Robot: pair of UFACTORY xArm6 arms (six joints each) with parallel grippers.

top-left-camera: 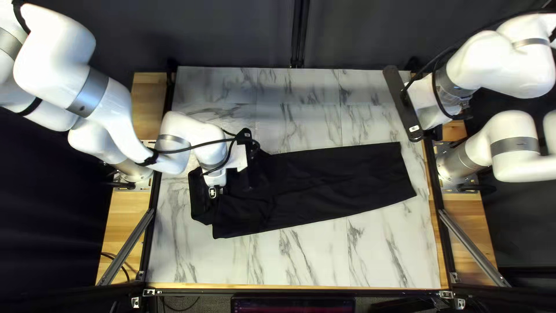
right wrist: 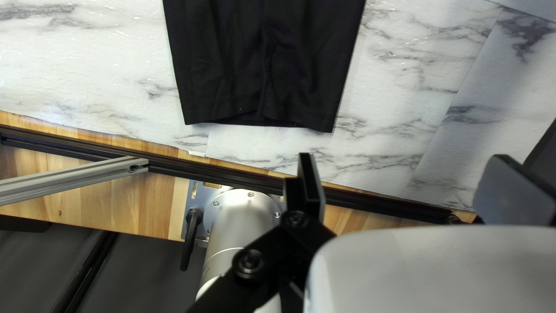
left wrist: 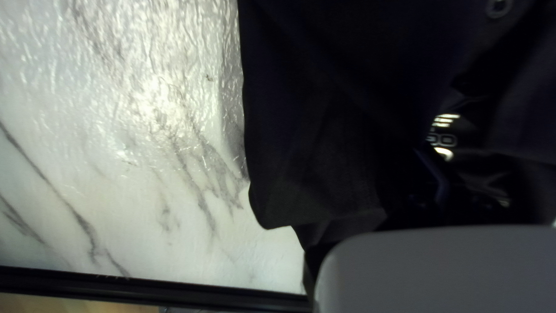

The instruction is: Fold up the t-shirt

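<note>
The black t-shirt (top-left-camera: 341,179) lies as a long strip across the table, smooth toward its right end and folded over and wrinkled at its left end. Over that left part is my left gripper (top-left-camera: 238,159), low against the cloth. In the left wrist view, dark fabric (left wrist: 324,139) surrounds the black left gripper (left wrist: 443,179); what it may hold is hidden in the dark. Beyond the shirt's right end my right gripper (top-left-camera: 405,107) hangs open, and in the right wrist view the right gripper (right wrist: 408,188) has nothing between its fingers, with the shirt's hem (right wrist: 258,113) ahead.
Marbled table surface (top-left-camera: 301,255) shows in front of and behind the shirt. Black rails (top-left-camera: 152,214) run along both table sides, with a slanted metal brace (top-left-camera: 472,246) outside the right one. The left arm reaches low over the table's left side.
</note>
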